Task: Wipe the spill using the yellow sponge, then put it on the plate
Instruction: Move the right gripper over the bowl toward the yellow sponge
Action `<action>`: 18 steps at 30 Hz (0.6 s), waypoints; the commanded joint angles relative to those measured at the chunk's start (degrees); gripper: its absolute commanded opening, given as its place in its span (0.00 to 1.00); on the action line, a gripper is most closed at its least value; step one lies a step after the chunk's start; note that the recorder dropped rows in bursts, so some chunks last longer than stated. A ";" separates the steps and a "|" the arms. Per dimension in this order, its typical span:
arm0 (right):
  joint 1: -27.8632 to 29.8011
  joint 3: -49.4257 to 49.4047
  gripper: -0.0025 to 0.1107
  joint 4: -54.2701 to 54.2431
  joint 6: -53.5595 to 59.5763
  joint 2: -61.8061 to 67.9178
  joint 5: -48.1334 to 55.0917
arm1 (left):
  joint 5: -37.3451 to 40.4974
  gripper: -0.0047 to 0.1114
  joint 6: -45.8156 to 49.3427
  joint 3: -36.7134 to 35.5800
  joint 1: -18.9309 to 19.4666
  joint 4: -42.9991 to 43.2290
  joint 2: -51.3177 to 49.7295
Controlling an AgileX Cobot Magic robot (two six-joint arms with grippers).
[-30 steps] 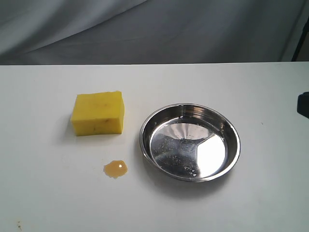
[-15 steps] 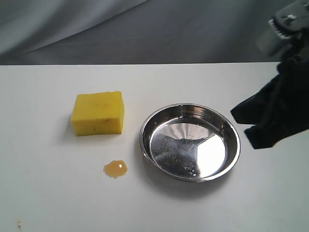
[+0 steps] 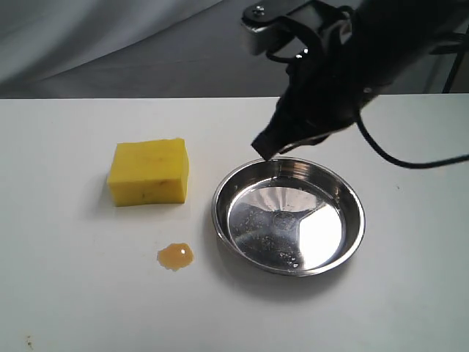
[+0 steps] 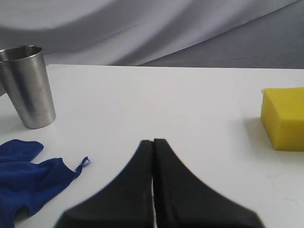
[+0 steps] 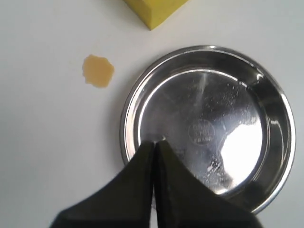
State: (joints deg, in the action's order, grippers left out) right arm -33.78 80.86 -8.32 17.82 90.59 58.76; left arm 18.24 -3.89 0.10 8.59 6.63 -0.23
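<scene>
The yellow sponge [image 3: 149,171] lies flat on the white table, left of the plate [image 3: 221,192], a round shiny steel dish. The spill [image 3: 176,256], a small amber blot, sits in front of the sponge and left of the plate. My right gripper [image 3: 262,147] is shut and empty, hanging above the plate's far rim. From the right wrist, its tips [image 5: 155,142] are over the plate [image 5: 280,99], with the spill [image 5: 98,71] and a corner of the sponge [image 5: 154,10] beyond. My left gripper [image 4: 153,141] is shut and empty, low over the table, the sponge [image 4: 284,118] well off to one side.
A steel cup [image 4: 28,87] and a crumpled blue cloth [image 4: 28,175] rest on the table near the left gripper; neither appears in the exterior view. A grey backdrop [image 3: 146,44] hangs behind the table's far edge.
The right arm has swung in from the right edge, down and leftward, and now hangs over the plate's far rim. Sponge, spill and plate have not moved.
</scene>
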 commanded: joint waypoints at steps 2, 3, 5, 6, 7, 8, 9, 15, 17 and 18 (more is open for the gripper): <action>-0.28 9.30 0.02 0.74 -0.31 7.33 0.88 | -0.25 0.04 -0.22 -0.10 -0.32 -0.03 0.23; -0.28 10.81 0.02 0.74 -0.31 8.74 0.88 | -0.25 0.04 -0.22 -0.10 -0.32 -0.03 0.23; -0.28 13.55 0.02 0.74 -0.31 11.45 1.03 | -0.25 0.04 -0.22 -0.10 -0.32 -0.03 0.23; -0.28 14.93 0.04 0.74 -0.31 12.82 1.13 | -0.25 0.04 -0.22 -0.10 -0.32 -0.03 0.23; -0.28 16.21 0.06 0.74 -0.31 14.07 1.13 | -0.25 0.04 -0.22 -0.10 -0.32 -0.03 0.23; -0.28 17.44 0.10 0.74 -0.31 15.32 1.13 | -0.25 0.04 -0.22 -0.10 -0.32 -0.03 0.23; -0.40 18.67 0.14 0.74 -0.31 16.35 1.13 | -0.25 0.04 -0.22 -0.10 -0.32 -0.03 0.23; -0.52 25.34 0.48 0.02 -0.02 23.05 0.74 | -0.25 0.04 -0.22 -0.10 -0.32 -0.03 0.23; -1.00 27.45 0.57 0.04 1.37 25.38 0.01 | -0.25 0.04 -0.22 -0.10 -0.32 -0.03 0.23; -1.13 28.42 0.59 0.04 2.30 26.21 -0.34 | -0.25 0.04 -0.22 -0.10 -0.32 -0.03 0.23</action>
State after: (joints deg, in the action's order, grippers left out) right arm -34.28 106.57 -8.10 17.97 114.63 59.47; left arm 18.24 -3.89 0.10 8.59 6.63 -0.23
